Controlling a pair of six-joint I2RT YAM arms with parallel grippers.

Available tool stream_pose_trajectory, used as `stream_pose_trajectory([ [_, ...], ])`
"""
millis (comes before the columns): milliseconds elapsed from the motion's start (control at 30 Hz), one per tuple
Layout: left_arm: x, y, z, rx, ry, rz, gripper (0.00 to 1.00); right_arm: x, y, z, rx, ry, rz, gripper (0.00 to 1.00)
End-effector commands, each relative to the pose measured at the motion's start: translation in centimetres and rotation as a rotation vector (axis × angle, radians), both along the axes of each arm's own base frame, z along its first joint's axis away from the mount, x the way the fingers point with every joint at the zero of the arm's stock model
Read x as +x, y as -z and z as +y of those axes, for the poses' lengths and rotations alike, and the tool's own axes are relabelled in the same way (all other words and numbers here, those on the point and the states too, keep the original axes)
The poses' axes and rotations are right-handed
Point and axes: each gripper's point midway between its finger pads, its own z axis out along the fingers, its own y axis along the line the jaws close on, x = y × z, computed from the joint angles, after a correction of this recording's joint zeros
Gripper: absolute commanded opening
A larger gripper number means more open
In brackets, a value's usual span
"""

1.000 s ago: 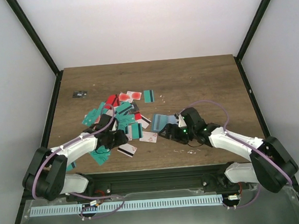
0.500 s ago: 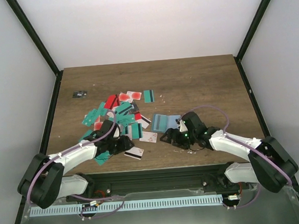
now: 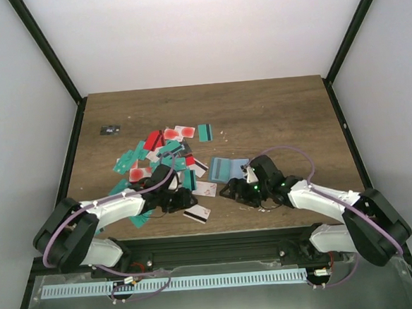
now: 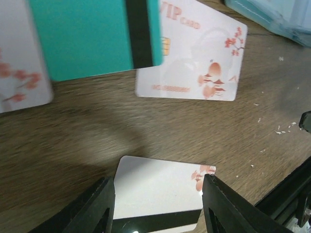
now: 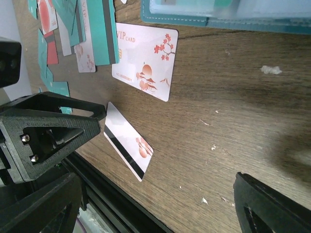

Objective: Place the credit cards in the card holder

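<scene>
Several credit cards [image 3: 165,157], teal, red and white-pink, lie in a heap at left centre. The blue-teal card holder [image 3: 228,167] lies open beside them; its edge also shows in the right wrist view [image 5: 218,12] and the left wrist view [image 4: 277,14]. My left gripper [image 3: 184,200] [image 4: 158,182] is part open over a white card with a black stripe [image 4: 160,194] [image 5: 127,145] [image 3: 196,214], low over the wood near the front edge. My right gripper [image 3: 235,193] [image 5: 155,208] is open and empty, just in front of the holder.
A white VIP card [image 4: 194,63] [image 5: 146,60] lies flat between the heap and the holder. A small dark object [image 3: 109,130] sits at the far left. The black front rail [image 5: 121,208] runs close in front of the striped card. Pale crumbs [image 5: 269,69] dot the wood.
My left gripper has moved right along the front edge, sliding the white striped card with it. My right gripper has drawn back a little from the holder.
</scene>
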Motion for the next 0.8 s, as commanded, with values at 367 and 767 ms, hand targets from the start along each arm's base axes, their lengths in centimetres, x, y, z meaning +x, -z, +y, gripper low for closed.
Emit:
stream_pose_trajectory([
  [367,-2.2,1.5,-4.9,0.062,0.216,0.012,0.5,-2.7,0.6,-1.9,-0.036,0.007,0.044,0.88],
  [767,-3.8,1.5,-4.8,0.094,0.239,0.038,0.5,-4.0,0.8,-2.2,-0.014,-0.009,0.068,0.87],
])
